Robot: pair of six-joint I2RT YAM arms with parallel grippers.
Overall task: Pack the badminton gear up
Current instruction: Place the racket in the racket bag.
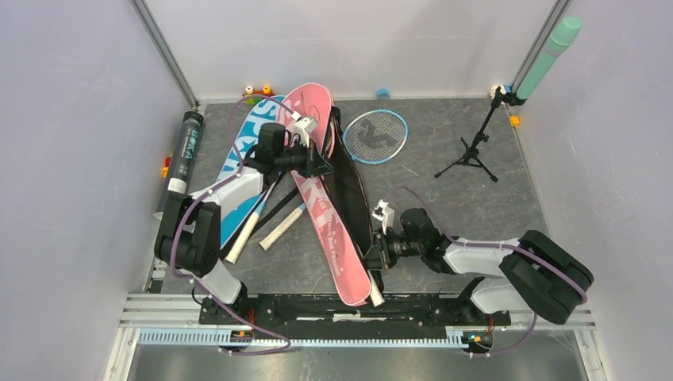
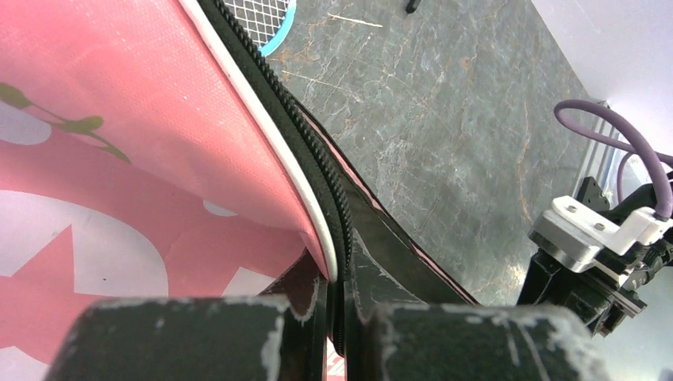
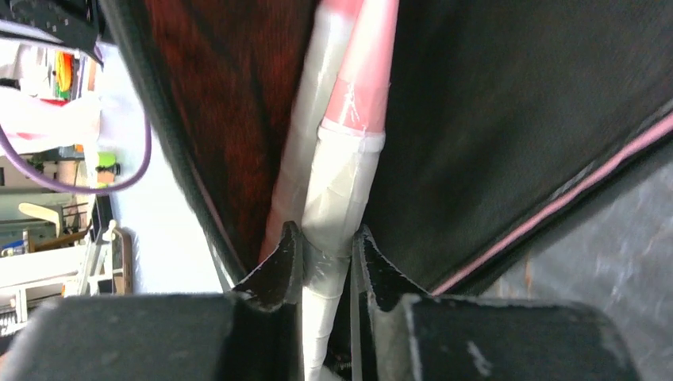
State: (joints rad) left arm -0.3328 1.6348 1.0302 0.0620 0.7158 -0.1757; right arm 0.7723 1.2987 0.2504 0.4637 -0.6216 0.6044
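Meanwhile, left gripper (image 2: 337, 313): clamped on pink bag (image 2: 119, 95) rim
Right gripper (image 3: 327, 254): racket handle (image 3: 341, 190) pinched
Risk: grip lost (handle snagged inside)

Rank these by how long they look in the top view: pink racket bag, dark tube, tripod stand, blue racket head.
1. pink racket bag, clearly the longest.
2. dark tube and tripod stand: about alike. The stand is upright and seen from above, so I won't rank them.
3. blue racket head, the shortest.

pink racket (image 3: 349, 159) head hidden in bag (image 1: 332, 234)
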